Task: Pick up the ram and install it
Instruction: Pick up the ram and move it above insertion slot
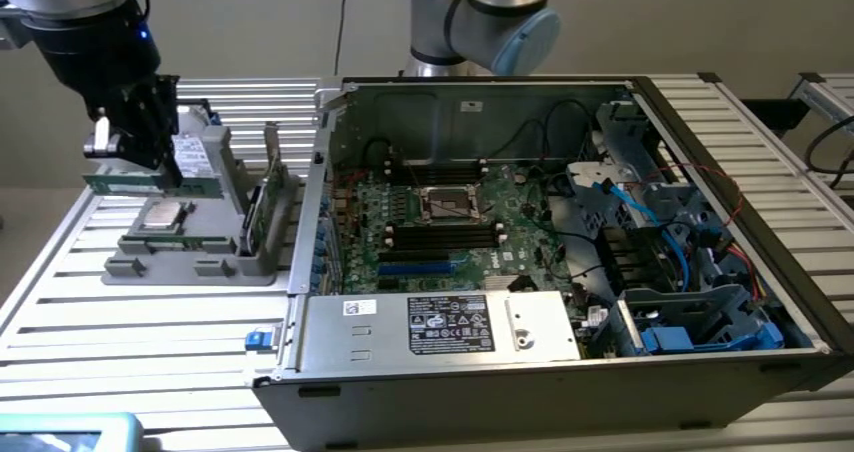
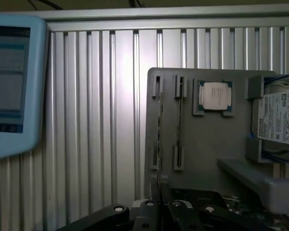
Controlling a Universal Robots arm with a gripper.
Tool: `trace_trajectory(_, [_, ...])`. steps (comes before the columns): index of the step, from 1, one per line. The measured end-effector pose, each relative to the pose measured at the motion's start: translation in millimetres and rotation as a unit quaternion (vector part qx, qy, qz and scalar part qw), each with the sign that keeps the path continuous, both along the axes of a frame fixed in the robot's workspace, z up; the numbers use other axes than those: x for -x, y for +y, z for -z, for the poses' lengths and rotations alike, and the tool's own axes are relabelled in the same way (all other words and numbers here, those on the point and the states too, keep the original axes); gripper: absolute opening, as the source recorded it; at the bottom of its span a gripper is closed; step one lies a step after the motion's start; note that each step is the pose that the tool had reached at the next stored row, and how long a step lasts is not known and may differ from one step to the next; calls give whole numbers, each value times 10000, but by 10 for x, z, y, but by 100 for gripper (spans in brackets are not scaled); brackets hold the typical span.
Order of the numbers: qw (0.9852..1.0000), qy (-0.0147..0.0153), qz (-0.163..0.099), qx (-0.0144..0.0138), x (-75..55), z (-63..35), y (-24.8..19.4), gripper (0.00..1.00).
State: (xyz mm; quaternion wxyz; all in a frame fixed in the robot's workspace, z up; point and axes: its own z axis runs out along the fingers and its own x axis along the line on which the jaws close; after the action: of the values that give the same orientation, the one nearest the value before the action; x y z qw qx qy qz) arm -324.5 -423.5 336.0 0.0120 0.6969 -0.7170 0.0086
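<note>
PC tower case (image 1: 561, 387) lay open on the slatted surface (image 1: 134, 312).
Toward the exterior view's left, the hand (image 1: 138, 170) was clamped on the ram (image 1: 187, 185), held level above the gray parts holder (image 1: 174, 262).

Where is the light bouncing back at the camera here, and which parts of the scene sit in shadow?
Wrist view: glare runs along the slats of the ribbed aluminium table, and the square silver processor chip shines. Exterior view: the table is evenly bright, while the inside of the open black computer case lies in shade.
</note>
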Motion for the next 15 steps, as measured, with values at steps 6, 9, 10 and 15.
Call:
trace_trajectory(6, [10000, 0, 0, -14, -158, -193, 0, 13])
trace_trajectory(9, [10000, 0, 0, -15, -251, -311, 0, 13])
trace_trajectory(10, [10000, 0, 0, -15, -279, -344, 0, 13])
trace_trajectory(15, [10000, 0, 0, -24, -426, -492, 0, 13])
